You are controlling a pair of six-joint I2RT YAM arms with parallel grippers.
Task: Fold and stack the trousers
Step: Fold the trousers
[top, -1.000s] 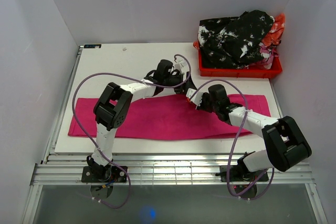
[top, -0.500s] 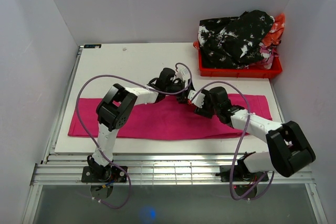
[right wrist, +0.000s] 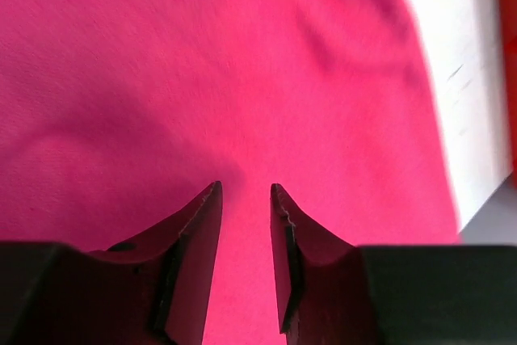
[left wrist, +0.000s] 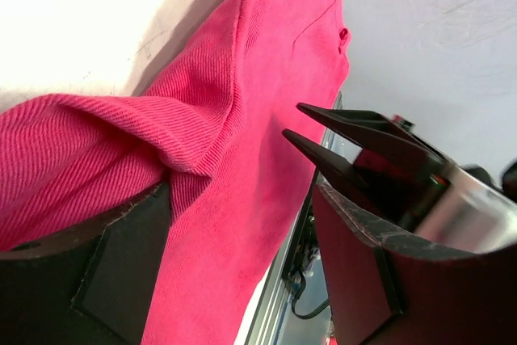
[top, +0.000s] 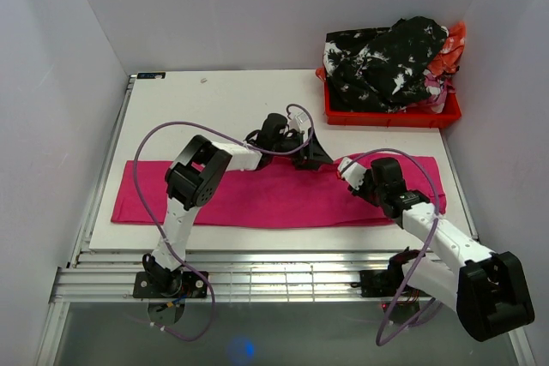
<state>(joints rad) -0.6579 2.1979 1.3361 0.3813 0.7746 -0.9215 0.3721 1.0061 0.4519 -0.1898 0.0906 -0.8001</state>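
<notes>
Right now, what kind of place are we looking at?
Likely a robot test cell for folding laundry: a white table walled by plain panels, pink trousers spread flat, a red crate heaped with clothes.

From above, the left arm (top: 225, 153) covers the middle of the trousers' (top: 257, 199) far edge; the left gripper's (top: 312, 158) fingers are lost against its own wrist; a heap of clothes (top: 386, 62) hides the crate's (top: 390, 117) inside; a speck (top: 204, 81) on the table (top: 189, 117) is too small to tell. In the left wrist view a fold of the trousers lies just beyond the picture-left finger (left wrist: 89, 280), whose tip shows; both fingers run off the bottom edge; dark pointed shapes (left wrist: 355, 147) beyond are blurred. In the right wrist view the trousers are blurred and run past three edges; the right gripper's (right wrist: 245, 187) finger bases are cut off below; the crate is only a red sliver.
</notes>
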